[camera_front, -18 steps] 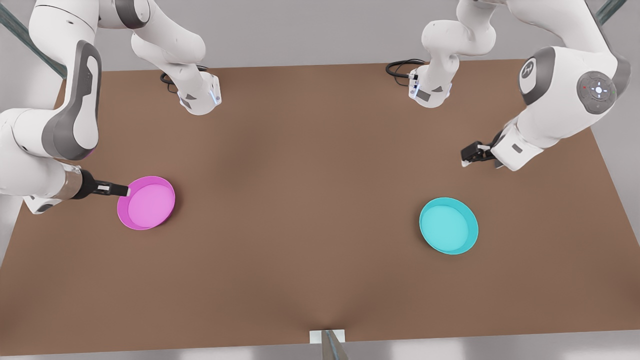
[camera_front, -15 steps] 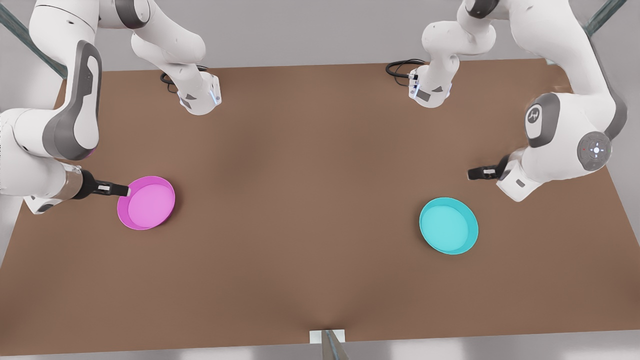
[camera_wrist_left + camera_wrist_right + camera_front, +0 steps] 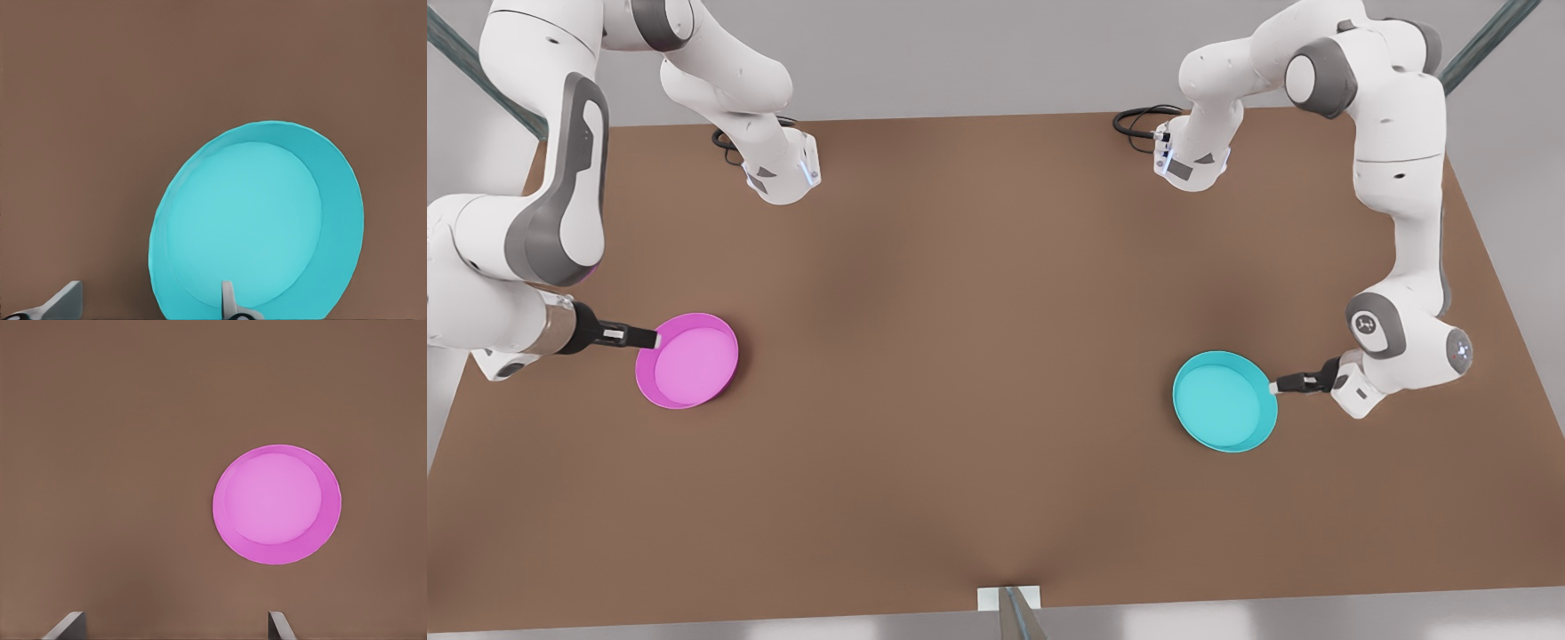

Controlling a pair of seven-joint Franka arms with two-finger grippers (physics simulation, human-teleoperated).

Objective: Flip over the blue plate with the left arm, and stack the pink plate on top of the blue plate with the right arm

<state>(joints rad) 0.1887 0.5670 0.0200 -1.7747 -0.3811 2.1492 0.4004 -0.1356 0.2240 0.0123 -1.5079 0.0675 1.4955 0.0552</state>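
Observation:
The blue plate (image 3: pixel 1224 401) lies rim-up on the brown table at the front view's right. My left gripper (image 3: pixel 1276 386) reaches in low from the right, its tip at the plate's right rim. In the left wrist view the left gripper (image 3: pixel 148 308) is open, one fingertip (image 3: pixel 229 301) over the blue plate (image 3: pixel 257 220) and the other outside the rim. The pink plate (image 3: pixel 687 360) lies rim-up at the front view's left. My right gripper (image 3: pixel 651 338) has its tip at that plate's left rim. In the right wrist view the right gripper (image 3: pixel 173 628) is open, and the pink plate (image 3: pixel 277 503) lies ahead of it.
The brown table (image 3: pixel 978 356) stretches bare between the two plates. Both arm bases (image 3: pixel 783 169) (image 3: pixel 1190 160) stand at the far edge, each with a black cable. A small white bracket (image 3: pixel 1009 597) sits at the near edge's middle.
The left arm has swung down and toward the near edge, bringing its gripper from well behind the blue plate to the plate's right rim. The right arm and both plates have not moved.

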